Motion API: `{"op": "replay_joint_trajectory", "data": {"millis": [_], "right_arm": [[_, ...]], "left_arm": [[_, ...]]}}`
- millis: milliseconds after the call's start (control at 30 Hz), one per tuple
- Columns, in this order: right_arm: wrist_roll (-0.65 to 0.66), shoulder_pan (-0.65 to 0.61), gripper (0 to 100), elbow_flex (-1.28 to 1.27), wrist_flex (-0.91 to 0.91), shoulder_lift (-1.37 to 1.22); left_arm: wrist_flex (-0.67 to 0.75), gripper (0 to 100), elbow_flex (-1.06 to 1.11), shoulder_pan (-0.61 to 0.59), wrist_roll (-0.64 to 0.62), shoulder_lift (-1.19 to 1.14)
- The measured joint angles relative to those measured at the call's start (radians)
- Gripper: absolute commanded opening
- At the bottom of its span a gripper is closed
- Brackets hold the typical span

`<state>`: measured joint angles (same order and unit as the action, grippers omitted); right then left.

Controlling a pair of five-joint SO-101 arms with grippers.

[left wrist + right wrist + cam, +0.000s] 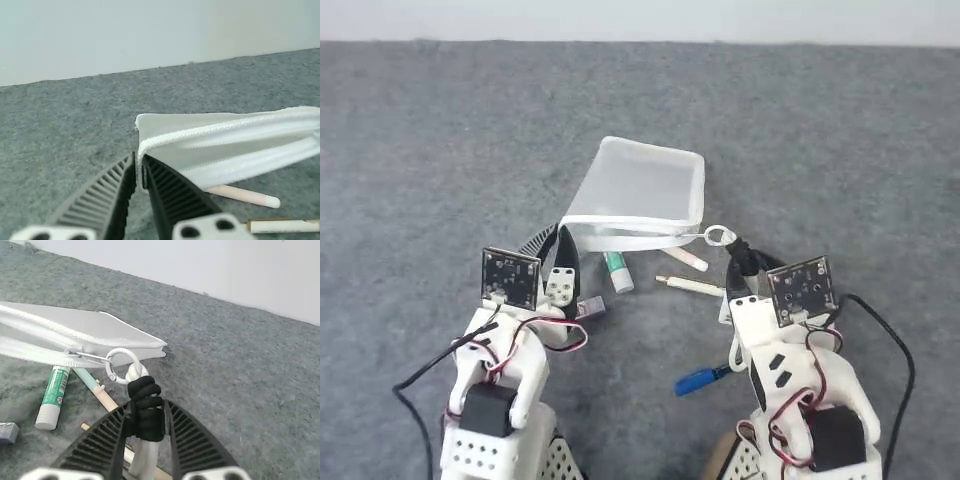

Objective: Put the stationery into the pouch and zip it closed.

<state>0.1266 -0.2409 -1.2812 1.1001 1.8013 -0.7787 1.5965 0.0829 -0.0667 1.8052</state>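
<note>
1. Grey felt worktop [430,140] under everything, pale wall [150,30] behind.
2. Left tool [139,165]: jaws all but closed, clenched on one end corner of the pouch [225,135], right where the zip line ends. Ribbed fingers [107,192] pinching the white edge from both sides.
3. Right tool [145,412]: narrow gap only, filled by a black cord [144,390]. Clamped on that knotted cord, itself tied to the ring pull [120,365] of the zip.
4. Pouch: white, translucent, flat-bodied. Two zip tapes standing apart, so mouth open along the side nearest the arms. Closed far edge resting on the felt.
5. From the high view: pouch just beyond both tools and stretched between them. One mouth corner at the left tool, the opposite corner with the ring pull just in front of the right tool.
6. Stationery outside the pouch, on the felt near the open mouth:
   - green-and-white glue stick [617,272], one end right at the near zip tape; touching or not, cannot tell
   - cream pen [686,259] slanted just below the ring pull
   - longer cream stick [692,285] beside it, close to the right tool
   - small grey eraser [592,307] just beside the left tool
   - blue pen [702,379] farther back beside the right arm, well apart from the mouth
</note>
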Motion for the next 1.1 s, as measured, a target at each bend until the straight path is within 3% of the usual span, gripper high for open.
{"op": "replay_joint_trajectory", "data": {"millis": [200, 267, 400, 833, 1100], "right_arm": [[0.0, -0.026, 0.6, 0.049, -0.008, 0.0], [0.0, -0.054, 0.6, 0.081, -0.008, 0.0], [0.0, -0.094, 0.6, 0.098, -0.006, 0.0], [0.04, -0.269, 0.6, 0.222, 0.144, 0.015], [0.04, -0.276, 0.6, 0.227, 0.172, 0.017]], "left_arm": [[-0.015, 20, -0.002, 0.026, -0.009, 0.0], [-0.038, 22, -0.002, 0.028, -0.021, 0.0], [-0.061, 22, -0.002, 0.026, -0.077, 0.0], [-0.061, 21, -0.002, 0.026, -0.083, 0.0], [-0.005, 6, 0.002, 0.028, -0.074, 0.0]]}}
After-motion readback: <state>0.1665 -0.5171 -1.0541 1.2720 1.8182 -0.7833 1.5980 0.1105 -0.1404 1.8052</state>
